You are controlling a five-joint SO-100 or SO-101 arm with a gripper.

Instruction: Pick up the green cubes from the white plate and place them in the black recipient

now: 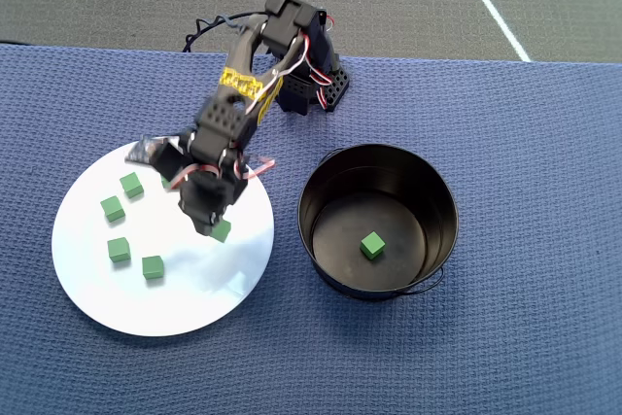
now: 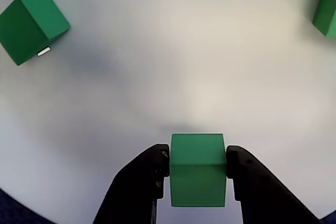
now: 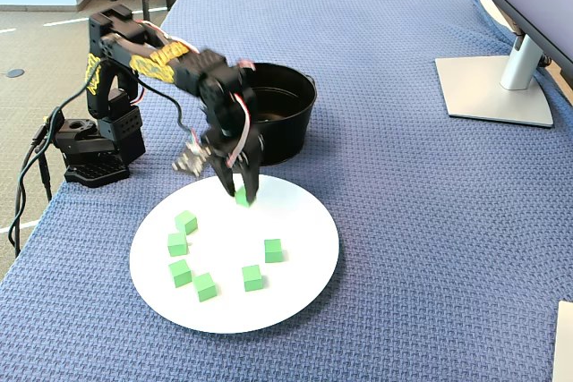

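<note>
I see the gripper (image 2: 198, 174) with its jaws clamped on 1 green cube (image 2: 198, 169) over the white plate (image 1: 209, 284), near the plate's edge nearest the black recipient (image 1: 321, 182). 1 cube in the pot (image 1: 371, 245) lies on its floor. On the plate I count 6 loose cubes (image 3: 253, 277) in the fixed view.

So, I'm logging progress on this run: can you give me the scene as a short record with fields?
gripper: gripper closed on one green cube, over the white plate
loose cubes on plate: six in the fixed view, e.g.
black pot: black pot holds one cube
surface: blue cloth
</note>
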